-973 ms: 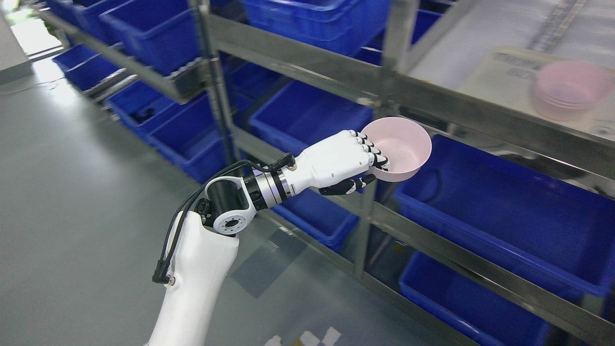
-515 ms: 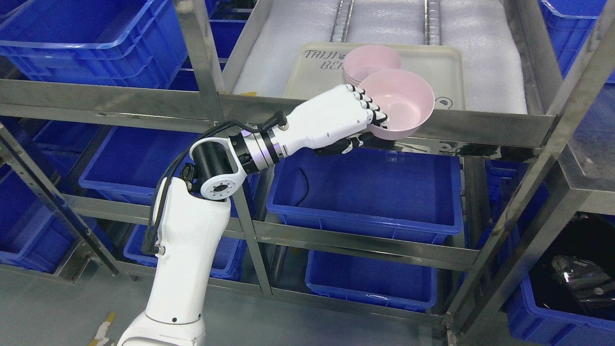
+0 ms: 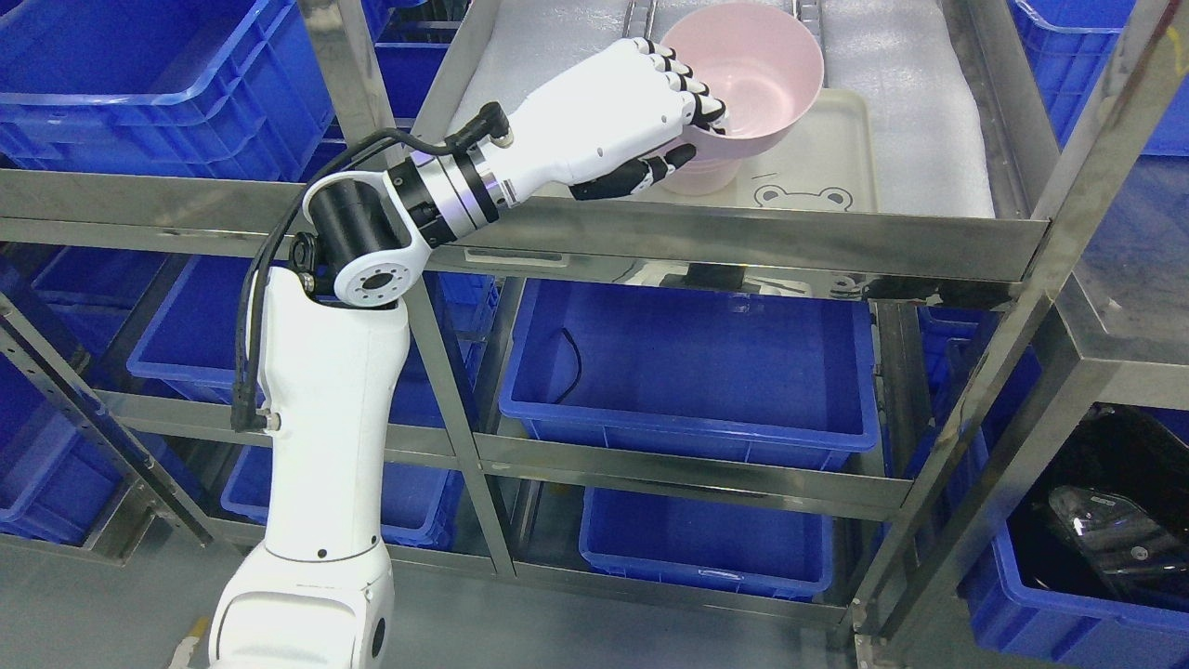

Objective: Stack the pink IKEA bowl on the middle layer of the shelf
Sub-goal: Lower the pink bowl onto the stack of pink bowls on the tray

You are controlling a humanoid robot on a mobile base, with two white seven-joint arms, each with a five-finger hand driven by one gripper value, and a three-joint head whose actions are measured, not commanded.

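At the far left of the frame, blue bins (image 3: 139, 84) fill the neighbouring shelf bays. Left of centre the robot's left arm rises from the bottom edge, and its left hand (image 3: 641, 107) now sits in the upper middle of the frame, higher and further over the shelf (image 3: 743, 237) than half a second ago, when it was level with the shelf's front rail. The fingers (image 3: 692, 93) hook over the rim of the pink bowl (image 3: 757, 79) with the thumb under its wall, so the hand is grasping the bowl. The bowl now hangs in front of the stack of pink bowls (image 3: 697, 177) on the cream tray (image 3: 817, 177), hiding most of it. That suggests the bowl still has to be lifted and moved further before lowering. The tray lies on white foam padding. To the right, more steel shelving and bins; the right hand is out of sight.
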